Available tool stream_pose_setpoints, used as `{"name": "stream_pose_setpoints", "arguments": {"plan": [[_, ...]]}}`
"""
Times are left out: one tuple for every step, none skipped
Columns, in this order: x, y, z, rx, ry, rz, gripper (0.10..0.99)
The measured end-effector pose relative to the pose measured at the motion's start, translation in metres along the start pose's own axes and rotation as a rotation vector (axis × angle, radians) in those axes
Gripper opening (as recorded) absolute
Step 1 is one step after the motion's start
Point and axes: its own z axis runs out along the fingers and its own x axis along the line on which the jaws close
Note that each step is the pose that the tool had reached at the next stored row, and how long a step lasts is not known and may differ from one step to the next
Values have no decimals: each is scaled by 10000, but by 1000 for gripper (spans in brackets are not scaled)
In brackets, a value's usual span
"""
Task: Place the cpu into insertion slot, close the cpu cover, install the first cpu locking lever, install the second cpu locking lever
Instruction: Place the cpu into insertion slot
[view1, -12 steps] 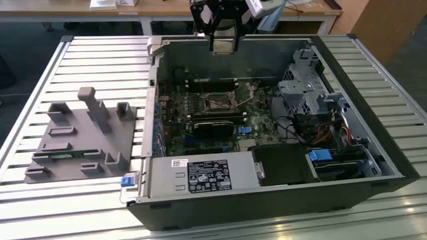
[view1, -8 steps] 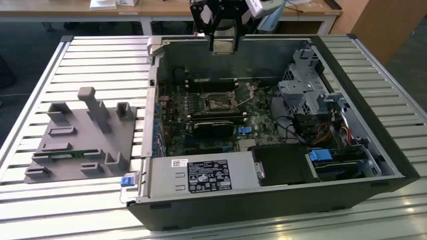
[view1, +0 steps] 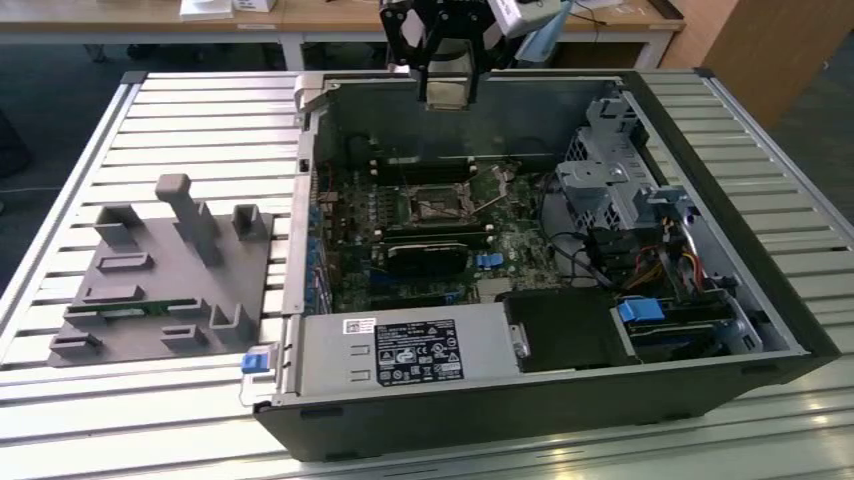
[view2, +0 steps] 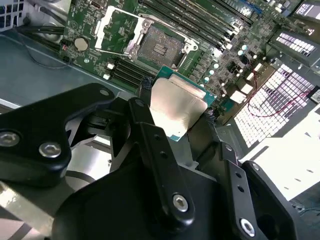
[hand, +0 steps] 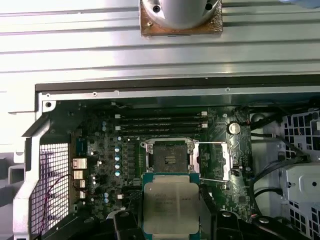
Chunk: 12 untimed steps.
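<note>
Gripper (view1: 447, 95) pinches the cpu (hand: 170, 206) by two opposite edges, held at the fingertips. The insertion slot (hand: 170, 156) is bare, well below the tool and ahead of the chip's free edge. The cpu cover (hand: 227, 161) stands open beside the slot.

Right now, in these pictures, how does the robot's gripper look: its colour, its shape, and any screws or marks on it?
The gripper is matt black, built of flat linked bars with rounded ends. Silver screw heads sit at the joints, and rows of small holes run along its two slim jaws.
</note>
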Motion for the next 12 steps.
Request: {"name": "stream_pose_setpoints", "arguments": {"plan": [[0,0,1,-2,-9,105,541],[0,0,2,-4,-17,194,541],[0,0,3,-6,-25,281,541],[0,0,4,-8,-33,370,541],[0,0,5,-10,-40,446,541],[1,0,5,-11,-45,511,541],[2,0,6,-12,-51,571,541],[2,-1,7,-14,-55,618,541],[2,0,8,-15,-59,658,541],[2,-1,10,-16,-63,705,541],[3,-1,12,-16,-67,759,541],[3,-1,13,-17,-72,809,541]]}}
